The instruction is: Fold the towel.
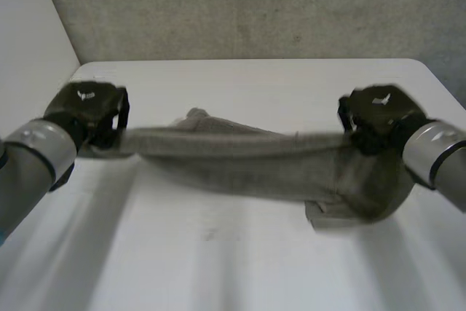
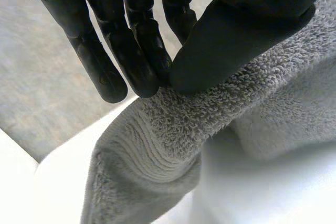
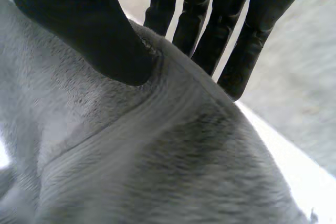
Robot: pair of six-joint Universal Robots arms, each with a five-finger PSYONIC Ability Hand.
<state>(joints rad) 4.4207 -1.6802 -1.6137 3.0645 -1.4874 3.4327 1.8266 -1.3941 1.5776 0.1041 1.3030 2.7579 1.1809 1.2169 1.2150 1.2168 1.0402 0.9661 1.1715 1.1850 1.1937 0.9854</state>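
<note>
Here the left robot hand pinches one towel end between thumb and fingers; the right robot hand pinches the other, both above the worktop

The right robot hand pinches the towel, apparently at its hem.

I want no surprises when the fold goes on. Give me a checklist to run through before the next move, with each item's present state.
1. Pinch of left hand on towel, thumb against fingers: ok.
2. Pinch of right hand on the other end: ok.
3. Top edge stretched between the hands: ok.
4. Towel lifted off the table: not ok, a flap below the right hand seems to rest on it.
5. Both holds at true corners: cannot tell.
</note>
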